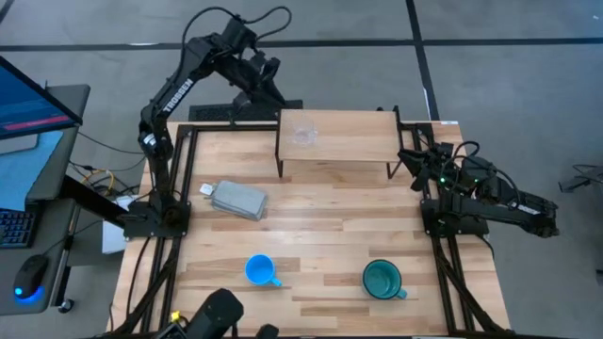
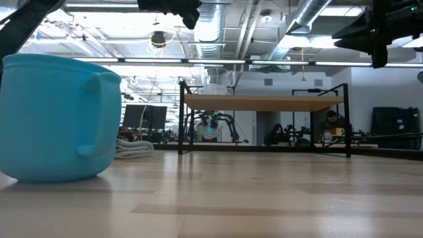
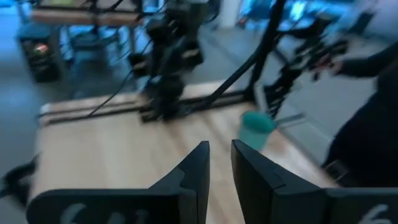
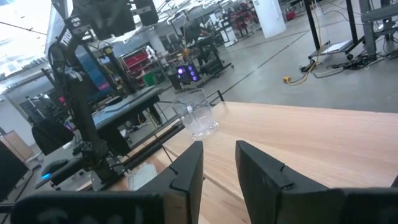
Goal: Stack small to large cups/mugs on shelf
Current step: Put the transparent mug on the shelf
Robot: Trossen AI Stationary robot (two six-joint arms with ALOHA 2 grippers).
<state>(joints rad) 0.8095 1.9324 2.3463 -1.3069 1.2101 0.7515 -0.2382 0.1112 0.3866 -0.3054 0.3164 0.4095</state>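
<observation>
A: Where is the glass cup (image 1: 303,132) found?

B: It is seen upright on the shelf (image 1: 358,141), toward the shelf's left half. The blue mug (image 1: 259,270) and the green mug (image 1: 382,279) are set on the counter (image 1: 320,226) in front of the shelf, well apart from it and from each other, handles turned rightward.

A: Which arm is better placed for the blue mug?

B: The blue mug lies on the left arm's side of the shelf, the green mug on the right arm's side. The left gripper (image 3: 221,163) is held behind the shelf's left corner; the right gripper (image 4: 217,163) is parked beside the shelf's right end.

A: Is anything gripped?

B: Nothing is held. Both grippers are seen slightly parted, with an empty gap between the fingers.
</observation>
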